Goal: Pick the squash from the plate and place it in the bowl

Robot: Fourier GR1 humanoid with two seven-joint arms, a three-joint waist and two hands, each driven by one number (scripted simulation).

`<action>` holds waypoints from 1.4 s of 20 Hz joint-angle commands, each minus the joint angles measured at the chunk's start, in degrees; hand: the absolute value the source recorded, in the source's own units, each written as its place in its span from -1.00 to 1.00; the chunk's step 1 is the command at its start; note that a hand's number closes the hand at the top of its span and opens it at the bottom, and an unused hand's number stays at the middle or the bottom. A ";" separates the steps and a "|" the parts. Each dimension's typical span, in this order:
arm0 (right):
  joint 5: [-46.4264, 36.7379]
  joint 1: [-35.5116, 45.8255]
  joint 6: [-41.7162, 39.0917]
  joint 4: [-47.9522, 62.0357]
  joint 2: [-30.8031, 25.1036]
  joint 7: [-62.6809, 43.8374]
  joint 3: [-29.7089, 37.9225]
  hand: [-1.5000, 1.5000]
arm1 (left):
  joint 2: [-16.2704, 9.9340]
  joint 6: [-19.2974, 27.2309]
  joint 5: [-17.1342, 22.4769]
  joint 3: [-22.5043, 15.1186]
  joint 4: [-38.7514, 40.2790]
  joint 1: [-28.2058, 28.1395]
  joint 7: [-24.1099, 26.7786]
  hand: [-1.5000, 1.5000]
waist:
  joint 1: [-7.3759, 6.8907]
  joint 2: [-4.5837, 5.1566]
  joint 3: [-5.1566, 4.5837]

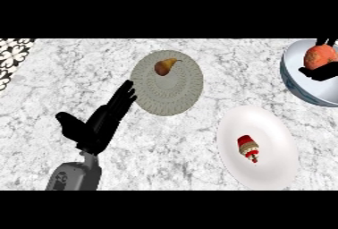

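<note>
Right hand (319, 71) curled round the squash (319, 57), right over the bowl (297, 87)! Let go near the rim and it may roll out. Left hand (99, 120), open, rests well left of the bowl.

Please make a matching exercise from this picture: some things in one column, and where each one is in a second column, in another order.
Things:
1. orange rounded squash
2. brown pear-shaped fruit
3. small red and tan item
4. black left hand

Places:
A. on the smooth white plate
B. over the pale blue bowl, held by the black right hand
C. on the grey ribbed plate
D. open, left of the ribbed plate

Pairs: 1-B, 2-C, 3-A, 4-D
</note>
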State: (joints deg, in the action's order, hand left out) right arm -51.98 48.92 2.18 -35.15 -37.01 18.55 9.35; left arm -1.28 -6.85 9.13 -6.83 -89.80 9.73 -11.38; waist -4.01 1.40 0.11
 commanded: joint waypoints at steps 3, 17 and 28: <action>-0.43 6.86 -0.22 14.76 0.02 -1.79 2.60 -1.00 | -0.20 -1.19 -0.07 -0.48 0.77 -0.09 0.84 0.00 | -1.00 0.54 0.10; 27.20 7.45 -12.76 19.21 -0.86 21.77 27.32 -1.00 | -0.92 0.11 0.81 2.21 1.46 -1.29 0.91 0.00 | 2.56 -0.57 0.18; 38.34 -8.34 -40.63 19.19 -13.98 35.21 34.74 -1.00 | -2.43 0.99 0.95 4.29 -1.14 -2.20 -0.08 0.00 | 5.53 -1.67 0.00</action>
State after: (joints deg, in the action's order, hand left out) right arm -17.50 46.20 -25.52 -15.98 -47.08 45.53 41.32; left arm -2.26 -5.80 9.42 -4.41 -90.32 6.93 -10.65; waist 0.42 0.04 0.12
